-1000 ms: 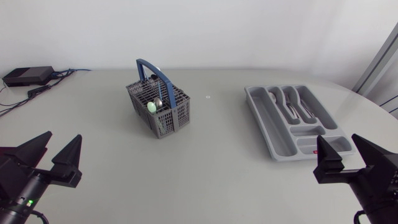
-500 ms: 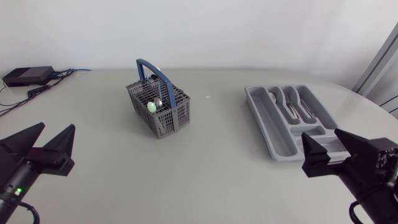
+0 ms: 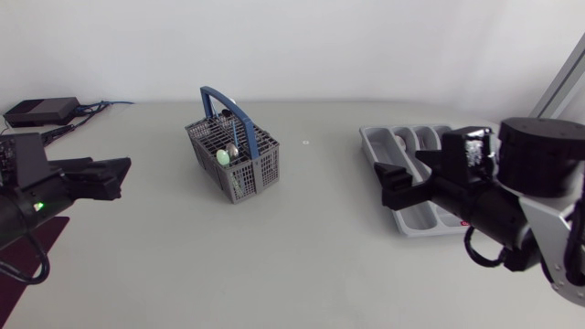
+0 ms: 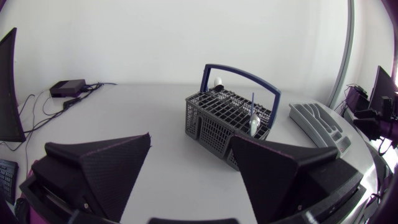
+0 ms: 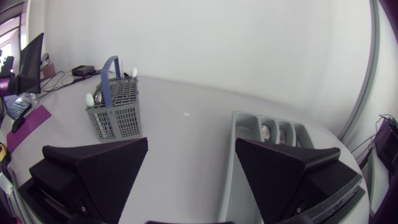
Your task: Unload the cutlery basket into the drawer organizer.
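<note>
Cutlery basket [image 3: 235, 157] is grey plastic mesh with arched blue handle [image 3: 209, 90].

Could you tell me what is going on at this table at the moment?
Two robot arms face a table with a cutlery basket and a drawer organizer. The left gripper and the right gripper are both open and hold nothing; the right one hangs by the organizer. The basket holds cutlery, and other pieces lie in the organizer.

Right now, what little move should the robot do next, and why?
Probably ease the left tool forward toward the basket: it is open, empty and faces the basket from a distance, and cutlery stands inside the basket.
</note>
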Available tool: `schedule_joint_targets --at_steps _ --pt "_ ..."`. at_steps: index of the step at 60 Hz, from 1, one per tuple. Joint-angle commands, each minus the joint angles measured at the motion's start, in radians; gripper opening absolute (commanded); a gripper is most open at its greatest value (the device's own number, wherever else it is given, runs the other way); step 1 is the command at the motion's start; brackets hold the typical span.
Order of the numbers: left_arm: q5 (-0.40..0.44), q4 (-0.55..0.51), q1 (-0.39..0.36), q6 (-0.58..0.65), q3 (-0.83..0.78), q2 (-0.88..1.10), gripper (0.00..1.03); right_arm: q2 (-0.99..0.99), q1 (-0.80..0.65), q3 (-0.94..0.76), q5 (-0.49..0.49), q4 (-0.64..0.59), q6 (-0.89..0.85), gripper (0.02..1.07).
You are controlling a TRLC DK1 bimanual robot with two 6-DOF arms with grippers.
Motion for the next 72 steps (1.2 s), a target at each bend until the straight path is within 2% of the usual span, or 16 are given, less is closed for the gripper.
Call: schedule_joint_targets --at_steps 1,14,23,30,38,43,51,68,72 --pt "0.024 -0.016 0.016 -0.017 0.075 0.095 0.93 0.099 0.047 0.071 0.011 -0.012 0.025 1.03" --pt "0.044 -0.027 0.036 0.093 0.150 0.242 0.93 0.280 0.132 0.209 0.017 -0.063 -0.002 1.03" --pt "0.052 -0.076 0.053 0.340 0.233 0.391 0.89 0.411 0.179 0.315 0.020 -0.121 -0.027 1.03" --pt "0.079 -0.124 0.079 0.397 0.292 0.487 0.89 0.461 0.202 0.367 -0.029 -0.124 -0.030 1.03" --pt "0.202 -0.168 0.103 0.503 0.321 0.560 0.90 0.529 0.216 0.443 -0.124 -0.166 -0.173 1.03" --pt "0.296 -0.182 0.120 0.583 0.318 0.583 0.91 0.581 0.224 0.479 -0.124 -0.160 -0.237 1.03" --pt "0.380 -0.188 0.145 0.653 0.322 0.612 0.91 0.694 0.230 0.588 -0.161 -0.190 -0.239 0.99" --pt "0.385 -0.185 0.149 0.710 0.325 0.650 0.91 0.871 0.230 0.781 -0.193 -0.196 -0.194 0.97" --pt "0.411 -0.185 0.160 0.713 0.327 0.648 0.91 0.908 0.228 0.818 -0.211 -0.198 -0.190 0.96"
